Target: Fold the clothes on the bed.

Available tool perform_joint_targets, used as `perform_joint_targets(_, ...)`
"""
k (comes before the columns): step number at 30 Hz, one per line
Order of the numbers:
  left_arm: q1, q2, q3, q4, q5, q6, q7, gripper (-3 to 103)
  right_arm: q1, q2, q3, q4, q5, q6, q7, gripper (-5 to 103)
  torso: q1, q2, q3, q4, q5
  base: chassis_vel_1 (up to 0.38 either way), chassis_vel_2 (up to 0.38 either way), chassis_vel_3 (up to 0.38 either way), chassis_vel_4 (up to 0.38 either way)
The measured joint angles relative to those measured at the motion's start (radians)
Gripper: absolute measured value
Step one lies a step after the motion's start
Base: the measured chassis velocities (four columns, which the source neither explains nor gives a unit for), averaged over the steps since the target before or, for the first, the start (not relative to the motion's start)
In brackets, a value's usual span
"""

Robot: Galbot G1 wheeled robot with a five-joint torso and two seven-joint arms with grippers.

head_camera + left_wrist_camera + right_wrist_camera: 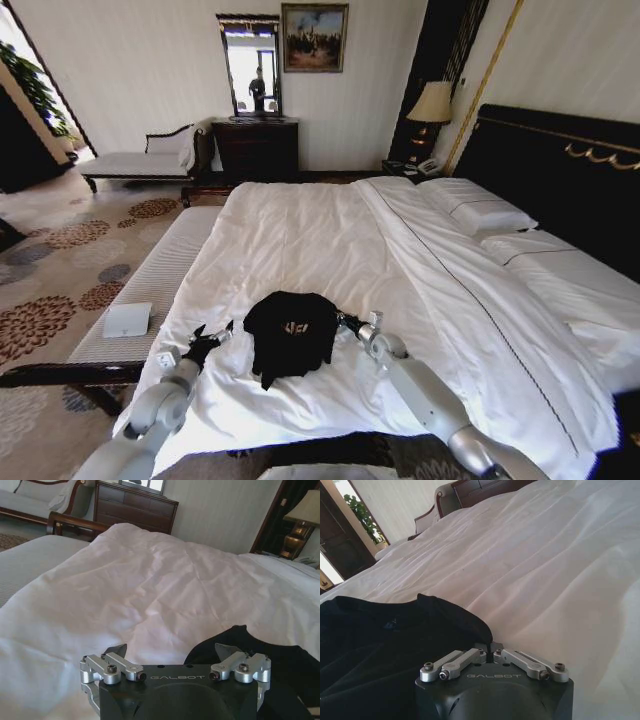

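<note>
1. Nearest, the left end effector (212, 338) sits low over the bed's near-left edge, just beside the left side of the black T-shirt (290, 333). In the left wrist view its fingers (119, 650) are spread wide, nothing between them; the left end effector (172, 652) is beside the shirt's left sleeve.
2. Right end effector (345, 322) is at the T-shirt's right edge. In the right wrist view the right end effector (487, 646) has its fingertips brought together at the black fabric's (390, 645) edge; whether cloth is pinched cannot be told.
3. T-shirt lies bunched and partly folded on the white sheet near the foot of the bed (330, 240), tan lettering faintly visible on top.
4. Left of the bed: pale ribbed bench (150, 290) carrying a white flat object (127, 319).
5. Farther: white pillows (480, 212) against the dark headboard (560, 170).
6. Far wall: dark dresser (255, 148), mirror (250, 65), white chaise (140, 160), lamp (432, 102).
</note>
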Motion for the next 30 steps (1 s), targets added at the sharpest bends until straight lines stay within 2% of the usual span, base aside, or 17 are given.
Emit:
perform_joint_targets(2, -0.11, 0.018, 0.065, 0.057, -0.065, 0.012, -0.011, 100, -0.005, -0.012, 0.006, 0.01, 0.002, 0.0, 0.004, 1, 0.0, 0.0, 0.0, -0.0003, -0.0001, 0.0, 0.0, 0.0, 0.0)
perform_joint_targets(6, -0.202, 0.019, 0.123, 0.113, -0.114, 0.024, -0.025, 99, -0.01, -0.021, 0.009, 0.019, 0.004, -0.001, 0.008, 1, 0.0, 0.0, 0.0, -0.0003, -0.0002, 0.0, 0.0, 0.0, 0.0)
perform_joint_targets(8, -0.272, 0.013, 0.185, 0.165, -0.142, 0.037, -0.033, 99, -0.012, -0.025, 0.01, 0.022, 0.004, -0.002, 0.01, 1, 0.0, 0.0, 0.0, -0.0004, -0.0001, 0.0, 0.0, 0.0, 0.0)
perform_joint_targets(10, -0.334, 0.009, 0.261, 0.227, -0.133, 0.048, -0.034, 99, -0.01, -0.025, 0.01, 0.023, 0.006, -0.004, 0.014, 1, 0.0, 0.0, 0.0, -0.0004, -0.0002, 0.0, 0.0, 0.0, 0.0)
perform_joint_targets(14, -0.391, 0.01, 0.335, 0.28, -0.1, 0.053, -0.018, 99, -0.002, -0.019, 0.01, 0.025, 0.008, -0.005, 0.017, 1, 0.0, 0.0, 0.0, -0.0002, -0.0002, 0.0, 0.0, 0.0, 0.0)
perform_joint_targets(21, -0.486, 0.005, 0.42, 0.355, -0.101, 0.061, -0.007, 99, 0.003, -0.015, 0.01, 0.026, 0.01, -0.005, 0.019, 1, 0.0, 0.0, 0.0, 0.0, 0.0, 0.0, 0.0, 0.0, 0.0)
perform_joint_targets(25, -0.553, -0.013, 0.466, 0.408, -0.116, 0.078, -0.009, 88, -0.003, -0.016, 0.012, 0.026, 0.01, -0.005, 0.019, 1, 0.0, 0.0, 0.0, -0.0003, -0.0001, 0.0, 0.0, 0.0, 0.0)
perform_joint_targets(27, -0.563, -0.013, 0.476, 0.417, -0.11, 0.089, -0.01, 88, -0.004, -0.016, 0.012, 0.026, 0.01, -0.005, 0.019, 1, 0.0, 0.0, 0.0, -0.0003, -0.0001, 0.0, 0.0, 0.0, 0.0)
perform_joint_targets(30, -0.589, -0.014, 0.505, 0.436, -0.109, 0.123, -0.015, 72, -0.008, -0.014, 0.016, 0.028, 0.008, -0.004, 0.02, 1, 0.0, 0.0, 0.0, -0.0002, -0.0001, 0.0, 0.0, 0.0, 0.0)
